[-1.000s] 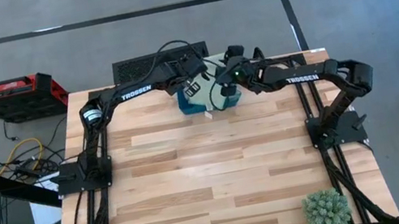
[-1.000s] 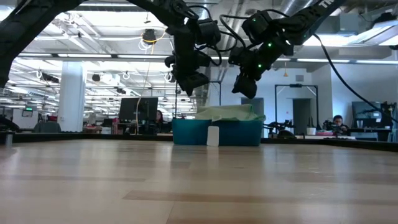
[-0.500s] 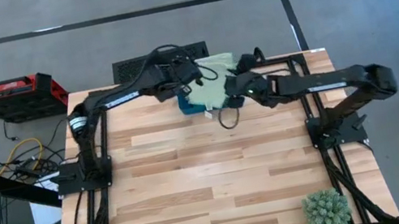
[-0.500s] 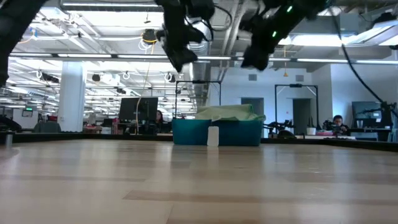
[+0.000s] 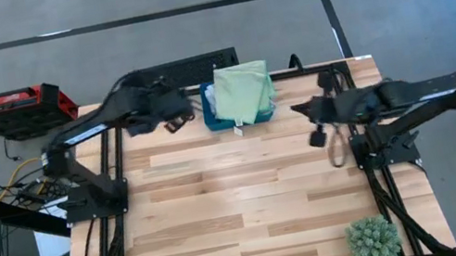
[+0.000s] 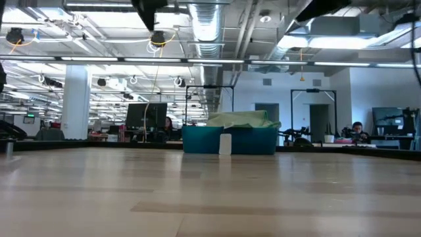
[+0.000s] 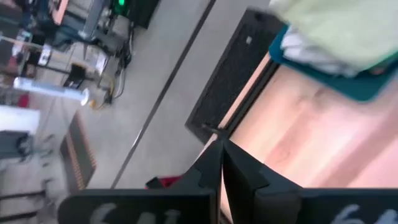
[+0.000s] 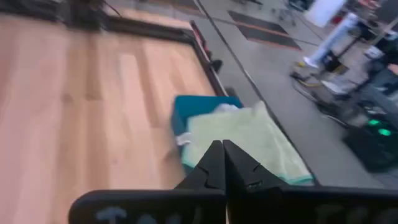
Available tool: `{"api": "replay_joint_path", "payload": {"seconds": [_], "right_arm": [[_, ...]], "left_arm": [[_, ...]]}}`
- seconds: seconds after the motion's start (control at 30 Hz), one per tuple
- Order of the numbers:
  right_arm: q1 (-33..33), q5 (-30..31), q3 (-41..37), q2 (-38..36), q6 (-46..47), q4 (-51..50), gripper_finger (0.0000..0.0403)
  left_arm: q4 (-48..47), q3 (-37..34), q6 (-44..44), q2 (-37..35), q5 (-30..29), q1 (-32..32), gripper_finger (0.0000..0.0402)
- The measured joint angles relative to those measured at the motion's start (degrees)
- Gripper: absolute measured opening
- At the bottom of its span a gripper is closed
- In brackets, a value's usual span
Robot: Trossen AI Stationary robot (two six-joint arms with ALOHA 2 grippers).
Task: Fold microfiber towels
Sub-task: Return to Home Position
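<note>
Green is what I see first: the green towel lies folded on top of the pile in the teal bin at the far edge of the wooden surface. My left wrist camera shows a pale towel tucked under it. From table height the stack rises a little above the bin's rim. I can find no loose cloth anywhere on the wood, so I judge the folding done and the step in hand to be parking the arms at rest.

The left fingers are pressed together with nothing between them. From overhead they sit just beside the bin on its left, without touching it, and the left arm bends out from its base at the left edge. The right fingers are likewise closed on nothing. They hang over bare wood to the right of the bin, well apart from it, at the end of the right arm, which reaches in nearly straight from the right side. Both wrists ride high, since the table-height camera catches only dark scraps at its top edge.

The next move calls for folding each arm in towards its own base. I would keep the wrists high until they are past the bin, so no link snags the top towel. The plant ball at the near right corner is out of the way.
</note>
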Motion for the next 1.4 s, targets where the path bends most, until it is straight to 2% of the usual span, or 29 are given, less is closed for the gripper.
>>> {"api": "replay_joint_path", "payload": {"seconds": [0.17,0.33,0.47,0.6,0.73,0.83,1.13,1.4], "right_arm": [[5.9,-0.5,0.0,-7.9,7.4,-7.6,0.0008],[12.1,-1.6,-4.4,-16.0,12.7,-8.5,0.0014],[16.6,-2.6,-9.9,-21.7,14.3,-5.1,0.0005],[20.2,-3.5,-17.8,-26.7,15.5,2.3,0.0007],[23.5,-4.9,-25.4,-30.2,15.5,10.7,0.0013],[25.3,-4.9,-30.1,-32.0,15.4,15.8,0.0011],[26.4,-4.7,-40.0,-35.4,15.5,26.5,0.0013],[25.9,-4.8,-48.0,-36.5,15.4,36.8,0.001]], "left_arm": [[-0.2,-2.4,-3.6,-6.9,-2.2,-7.7,0.0002],[7.8,-17.2,-5.9,-18.0,-1.7,-15.2,0.0],[22.0,-32.1,-4.4,-28.2,2.4,-20.0,0.0],[37.6,-46.1,0.2,-38.1,9.5,-23.3,0.0],[52.6,-58.4,4.9,-47.2,16.1,-24.9,0.0],[59.8,-65.8,7.5,-53.2,18.4,-25.0,0.0],[67.4,-82.9,8.8,-71.5,19.0,-25.0,0.0],[68.1,-93.2,9.5,-88.8,19.0,-25.0,0.0]]}}
